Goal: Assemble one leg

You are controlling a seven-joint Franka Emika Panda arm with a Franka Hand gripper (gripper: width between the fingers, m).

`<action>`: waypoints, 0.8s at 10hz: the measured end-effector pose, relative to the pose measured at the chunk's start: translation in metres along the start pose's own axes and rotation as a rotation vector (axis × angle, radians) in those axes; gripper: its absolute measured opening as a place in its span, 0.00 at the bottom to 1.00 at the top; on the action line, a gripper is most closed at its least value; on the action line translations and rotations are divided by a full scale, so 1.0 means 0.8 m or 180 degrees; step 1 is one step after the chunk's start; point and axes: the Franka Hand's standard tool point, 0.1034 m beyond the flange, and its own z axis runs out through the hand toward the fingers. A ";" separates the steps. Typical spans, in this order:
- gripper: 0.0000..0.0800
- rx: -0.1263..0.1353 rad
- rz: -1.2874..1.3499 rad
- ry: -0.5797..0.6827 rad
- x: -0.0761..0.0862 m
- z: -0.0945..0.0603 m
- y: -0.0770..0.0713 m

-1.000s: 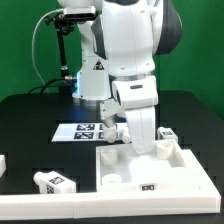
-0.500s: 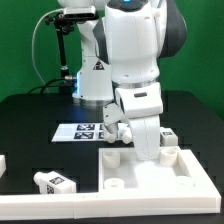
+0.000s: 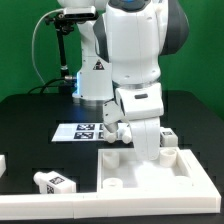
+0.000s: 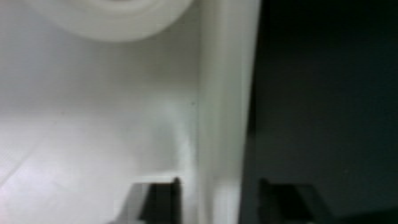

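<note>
Tabletop [image 3: 30,120] under your arm is flat matte black, and behind it the room closes with a plain green wall [image 3: 20,40]. A black stand [image 3: 62,45] with a looping cable rises at the back on the exterior view's left. The marker board [image 3: 85,131] lies flat on the table just behind the arm. In front of it sits the large white panel [image 3: 165,180] with its raised rim, taking up the near part of the table toward the exterior view's right. The leg [image 3: 55,182], a chunky white block with a tag on its upper face, lies on the table on the exterior view's left, apart from the panel and well apart from the gripper [image 4: 219,200]. A second tagged block [image 3: 168,135] sits behind the panel's far rim, on the exterior view's right of the arm. Another white piece [image 3: 3,162] is cut off at the exterior view's left edge. Your arm reaches straight down over the panel's far part. In the blurred wrist view the two dark fingers [image 4: 160,200] stand on either side of the rim wall, with white panel floor and a round socket [image 4: 116,15] on one side and black table on the other. You cannot tell whether they press the rim or merely flank it.
</note>
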 end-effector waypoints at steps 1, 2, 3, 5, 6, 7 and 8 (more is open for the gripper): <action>0.52 0.0001 0.0002 0.0000 0.000 0.000 0.000; 0.72 0.0002 0.0003 -0.0001 -0.001 0.000 0.000; 0.72 0.0002 0.0004 -0.0001 -0.001 0.000 0.000; 0.81 -0.0093 0.0318 -0.0026 -0.007 -0.023 0.001; 0.81 -0.0217 0.0713 -0.0026 -0.006 -0.038 -0.002; 0.81 -0.0277 0.1090 -0.0018 0.004 -0.043 -0.008; 0.81 -0.0229 0.1534 -0.0028 0.018 -0.046 -0.010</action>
